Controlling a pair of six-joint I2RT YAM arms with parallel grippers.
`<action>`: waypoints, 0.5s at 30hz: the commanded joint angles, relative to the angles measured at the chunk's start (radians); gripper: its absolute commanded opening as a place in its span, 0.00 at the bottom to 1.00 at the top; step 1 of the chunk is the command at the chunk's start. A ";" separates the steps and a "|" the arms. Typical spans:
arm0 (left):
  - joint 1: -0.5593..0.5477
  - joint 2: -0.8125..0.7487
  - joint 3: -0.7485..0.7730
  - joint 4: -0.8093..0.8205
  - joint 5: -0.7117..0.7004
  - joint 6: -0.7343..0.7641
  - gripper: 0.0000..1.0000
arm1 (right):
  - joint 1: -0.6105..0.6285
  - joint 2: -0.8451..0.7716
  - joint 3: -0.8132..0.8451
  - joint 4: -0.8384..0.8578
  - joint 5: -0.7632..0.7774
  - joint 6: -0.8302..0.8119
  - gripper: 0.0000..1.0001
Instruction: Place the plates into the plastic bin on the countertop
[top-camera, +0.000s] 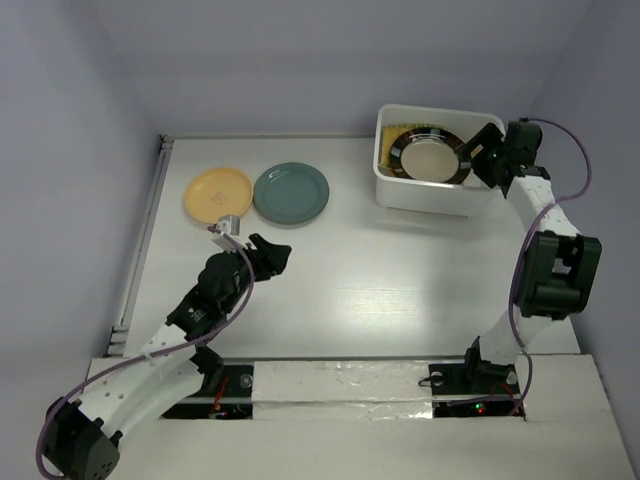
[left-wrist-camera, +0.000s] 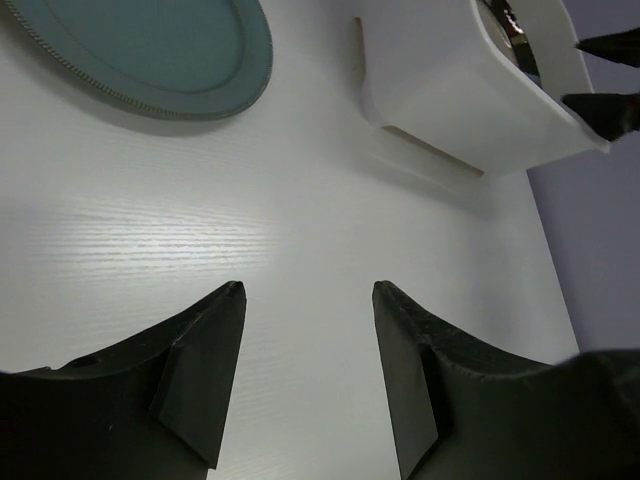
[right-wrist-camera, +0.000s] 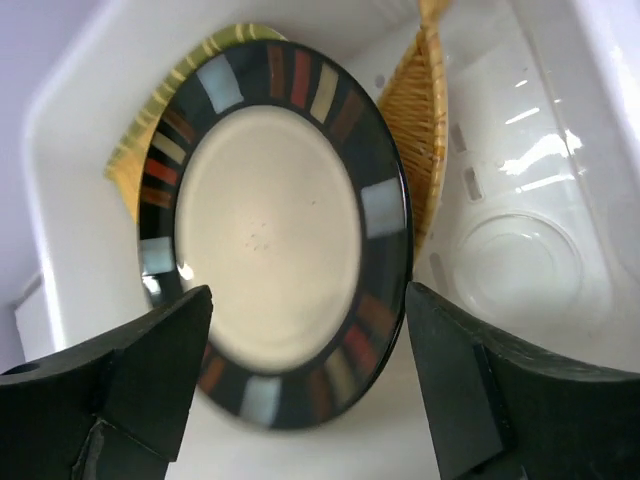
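The white plastic bin stands at the far right of the countertop. Inside it lies a black-rimmed plate with a white centre, also in the right wrist view, resting on a yellow-orange woven thing. My right gripper hangs open over the bin's right end, apart from the black-rimmed plate. A yellow plate and a grey-teal plate lie at the far left. My left gripper is open and empty, below the grey-teal plate.
A raised rim runs along the countertop's left edge. Walls close in the back and both sides. The bin shows at the upper right of the left wrist view.
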 joint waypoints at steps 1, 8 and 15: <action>0.001 0.049 0.039 0.095 -0.073 -0.006 0.51 | 0.001 -0.174 -0.049 0.062 0.065 -0.003 0.85; 0.010 0.254 0.090 0.169 -0.202 -0.069 0.61 | 0.001 -0.476 -0.265 0.172 0.148 0.044 0.84; 0.114 0.487 0.148 0.242 -0.267 -0.193 0.64 | 0.001 -0.809 -0.603 0.381 0.015 0.112 0.15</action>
